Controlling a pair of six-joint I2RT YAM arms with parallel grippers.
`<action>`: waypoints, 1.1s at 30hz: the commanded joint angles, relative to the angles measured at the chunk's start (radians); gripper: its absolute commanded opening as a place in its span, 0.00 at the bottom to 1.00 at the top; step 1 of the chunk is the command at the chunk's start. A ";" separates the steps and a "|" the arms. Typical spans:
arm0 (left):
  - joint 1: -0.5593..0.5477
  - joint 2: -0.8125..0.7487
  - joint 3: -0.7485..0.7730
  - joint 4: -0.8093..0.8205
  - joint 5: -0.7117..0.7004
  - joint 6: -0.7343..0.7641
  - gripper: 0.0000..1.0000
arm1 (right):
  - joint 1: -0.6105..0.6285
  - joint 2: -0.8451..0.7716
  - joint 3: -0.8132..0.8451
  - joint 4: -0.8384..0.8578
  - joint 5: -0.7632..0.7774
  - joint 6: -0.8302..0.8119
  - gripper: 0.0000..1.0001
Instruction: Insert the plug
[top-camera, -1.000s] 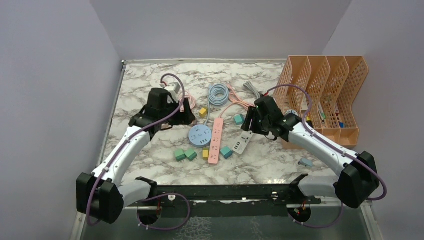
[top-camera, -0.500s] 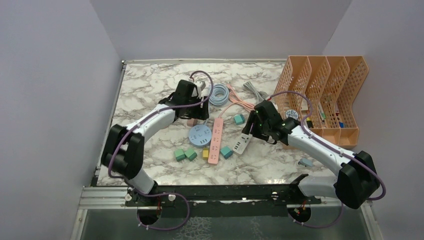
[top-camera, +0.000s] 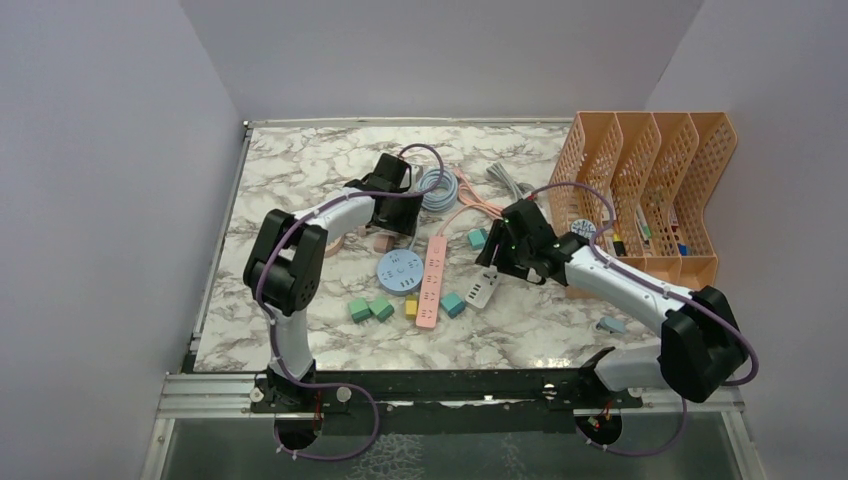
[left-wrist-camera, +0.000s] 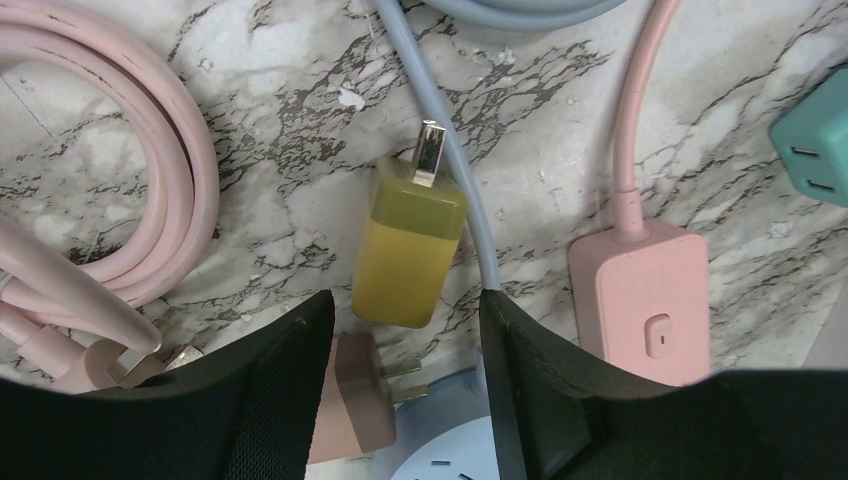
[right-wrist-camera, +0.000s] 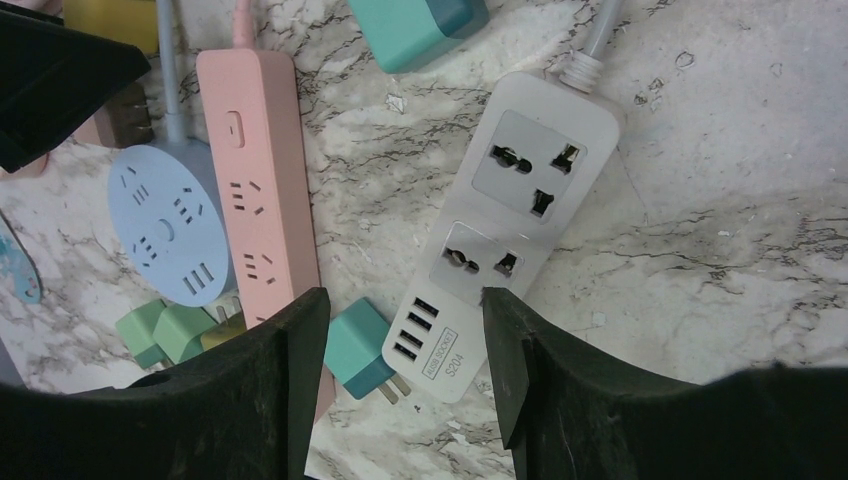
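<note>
Left gripper (left-wrist-camera: 407, 300) hangs with its fingers (left-wrist-camera: 270, 400) spread, straddling the near end of the yellow plug (left-wrist-camera: 408, 250). A thin gap shows on each side, so nothing is pinched. That plug lies flat on the marble table (left-wrist-camera: 540, 120). In the left wrist view its metal prong points to 12 o'clock and overlaps a pale blue cord (left-wrist-camera: 400, 60) that runs down its right flank. At the plug's 3 o'clock sits the switch end of the pink power strip (left-wrist-camera: 640, 300), at 7 o'clock a dusty-pink plug (left-wrist-camera: 350, 400), and at 9 o'clock a coiled pink cable (left-wrist-camera: 170, 160).

Right gripper (right-wrist-camera: 403, 295), well apart from the left one, also has its fingers wide. It hovers over the USB end of the white power strip (right-wrist-camera: 510, 200). A teal plug (right-wrist-camera: 358, 350) lies just beside that end at 9 o'clock, and a round blue socket (right-wrist-camera: 165, 235) touches the pink strip's far side.
</note>
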 joint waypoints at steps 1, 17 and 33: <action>-0.004 0.030 0.047 -0.024 -0.047 0.032 0.55 | 0.004 0.034 0.041 0.059 -0.028 -0.042 0.57; -0.004 0.057 0.079 0.020 -0.004 0.056 0.41 | 0.004 0.079 0.034 0.176 -0.064 -0.079 0.57; -0.004 -0.269 -0.067 0.058 0.376 0.025 0.17 | 0.004 0.013 0.014 0.557 -0.311 -0.215 0.59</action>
